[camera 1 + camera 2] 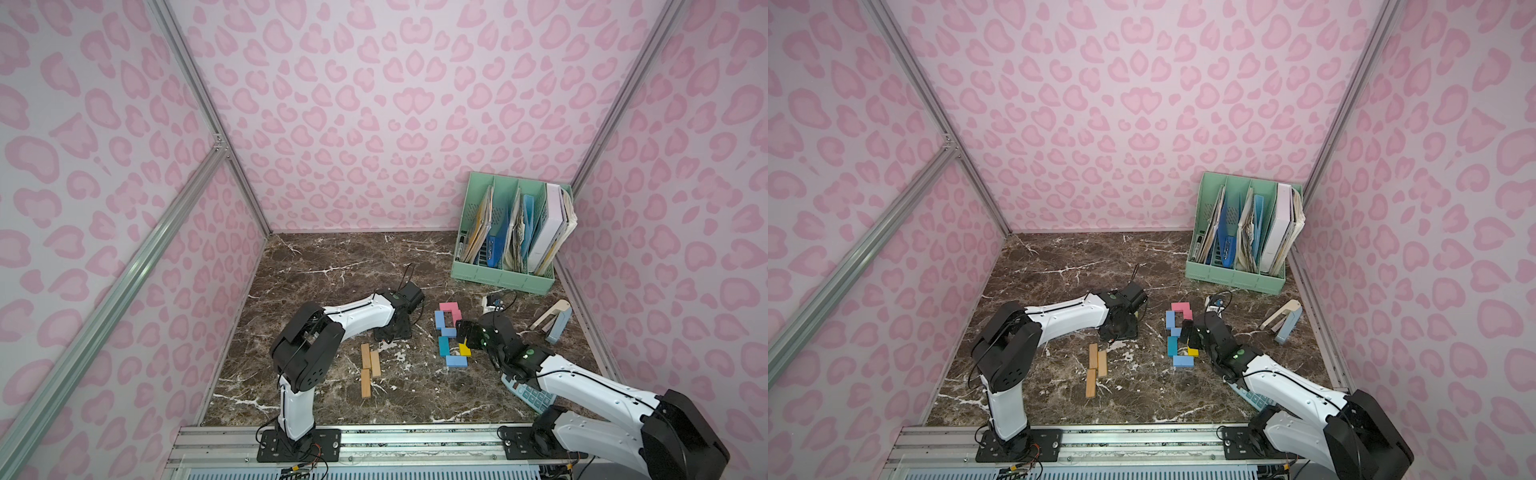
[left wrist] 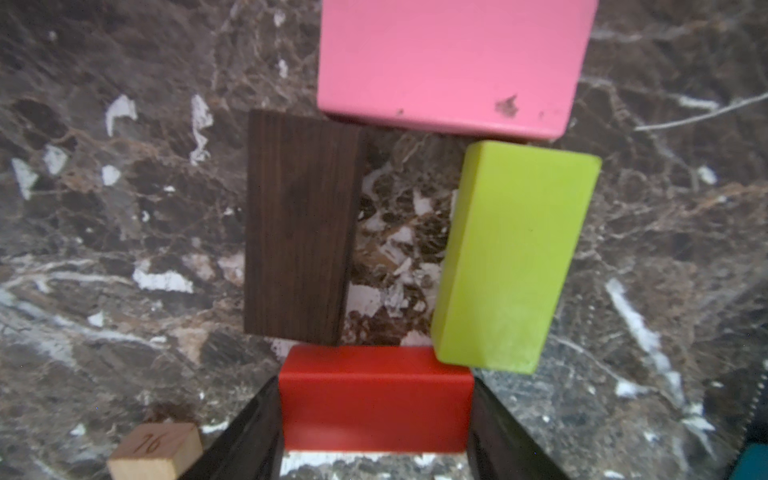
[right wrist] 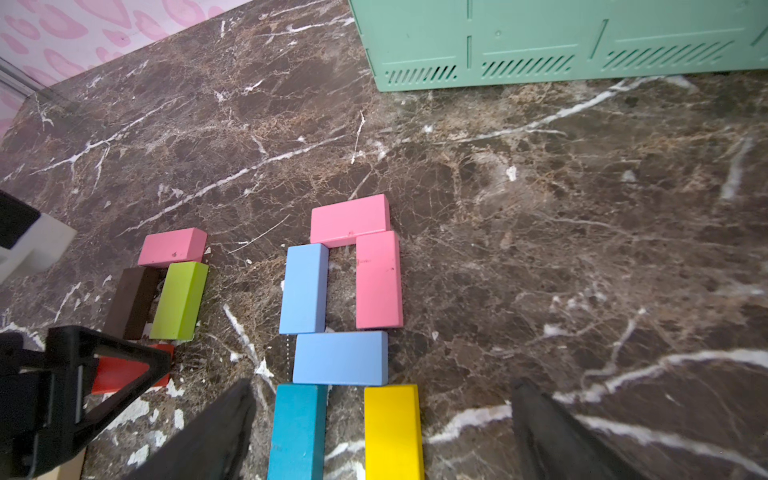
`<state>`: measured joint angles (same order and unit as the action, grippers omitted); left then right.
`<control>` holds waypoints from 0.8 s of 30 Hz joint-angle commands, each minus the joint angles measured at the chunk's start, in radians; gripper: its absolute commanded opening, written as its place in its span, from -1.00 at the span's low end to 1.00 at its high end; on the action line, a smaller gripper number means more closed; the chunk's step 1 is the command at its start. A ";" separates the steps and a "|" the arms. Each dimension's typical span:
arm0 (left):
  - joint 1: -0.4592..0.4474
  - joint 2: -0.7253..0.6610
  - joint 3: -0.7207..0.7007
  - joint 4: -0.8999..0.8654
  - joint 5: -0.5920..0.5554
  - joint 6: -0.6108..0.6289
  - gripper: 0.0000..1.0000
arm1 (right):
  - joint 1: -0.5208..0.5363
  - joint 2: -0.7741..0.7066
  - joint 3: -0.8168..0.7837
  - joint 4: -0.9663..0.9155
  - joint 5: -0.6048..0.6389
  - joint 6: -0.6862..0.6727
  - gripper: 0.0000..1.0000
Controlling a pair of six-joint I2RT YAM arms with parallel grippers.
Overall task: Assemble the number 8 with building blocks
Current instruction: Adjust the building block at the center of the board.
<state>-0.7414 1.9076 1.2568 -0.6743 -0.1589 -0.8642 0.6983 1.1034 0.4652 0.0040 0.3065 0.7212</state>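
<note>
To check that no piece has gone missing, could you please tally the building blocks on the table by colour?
Pink blocks: 3
Light blue blocks: 3
Tan blocks: 3
Teal block: 1
Yellow block: 1
Green block: 1
Red block: 1
Dark brown block: 1
Total: 14

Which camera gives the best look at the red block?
The left wrist view: the red block sits close between the fingers of the left gripper. The right wrist view shows it partly behind that gripper; in both top views the left arm hides it.
</note>
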 commanded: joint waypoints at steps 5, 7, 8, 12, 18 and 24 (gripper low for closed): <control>0.002 0.005 -0.002 -0.004 0.005 0.004 0.45 | 0.000 0.003 0.000 0.019 -0.004 0.004 0.94; 0.002 0.005 0.000 -0.003 0.005 0.003 0.46 | 0.000 0.003 -0.001 0.019 -0.004 0.004 0.94; 0.002 0.005 -0.003 -0.002 0.005 0.005 0.46 | 0.000 0.004 -0.001 0.019 -0.004 0.006 0.94; 0.005 0.005 -0.001 -0.001 0.005 0.009 0.46 | -0.001 0.004 0.000 0.019 -0.004 0.006 0.94; 0.006 0.009 0.006 0.000 0.005 0.017 0.39 | 0.000 0.003 -0.001 0.019 -0.005 0.007 0.94; 0.007 0.013 0.009 0.000 0.002 0.028 0.35 | 0.000 0.004 -0.003 0.021 -0.004 0.006 0.94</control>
<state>-0.7368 1.9144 1.2598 -0.6682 -0.1524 -0.8547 0.6983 1.1061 0.4637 0.0040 0.3023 0.7212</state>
